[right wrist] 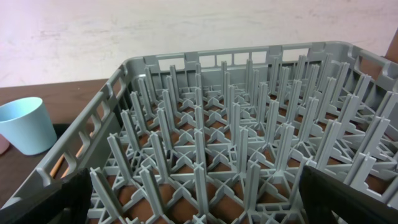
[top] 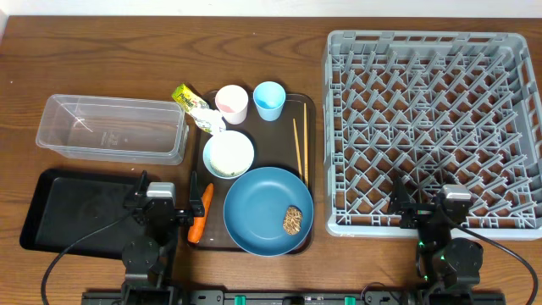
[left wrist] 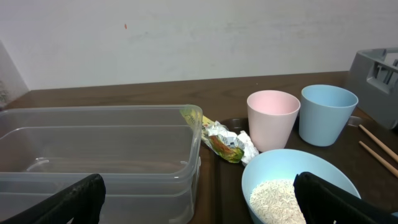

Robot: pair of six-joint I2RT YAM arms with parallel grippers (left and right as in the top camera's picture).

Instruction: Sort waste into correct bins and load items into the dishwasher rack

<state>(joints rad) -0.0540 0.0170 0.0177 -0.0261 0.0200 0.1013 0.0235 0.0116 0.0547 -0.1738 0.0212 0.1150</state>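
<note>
On the dark-brown serving tray (top: pixel 310 114) lie a blue plate (top: pixel 262 203) with a brown lump (top: pixel 292 219), a light-blue bowl (top: pixel 229 154) of rice (left wrist: pixel 277 202), a pink cup (top: pixel 231 103), a light-blue cup (top: pixel 269 100) and chopsticks (top: pixel 300 144). A carrot (top: pixel 201 213) lies at the tray's left edge. A snack wrapper (top: pixel 188 99) lies at its back left. My left gripper (top: pixel 159 203) is open and empty over the black tray (top: pixel 76 207). My right gripper (top: pixel 432 207) is open at the near edge of the grey rack (top: pixel 432 127).
The clear tub (top: pixel 110 127) stands empty behind the black tray and fills the left of the left wrist view (left wrist: pixel 99 149). The rack's upright pegs (right wrist: pixel 249 124) fill the right wrist view, with the light-blue cup (right wrist: pixel 25 124) to its left.
</note>
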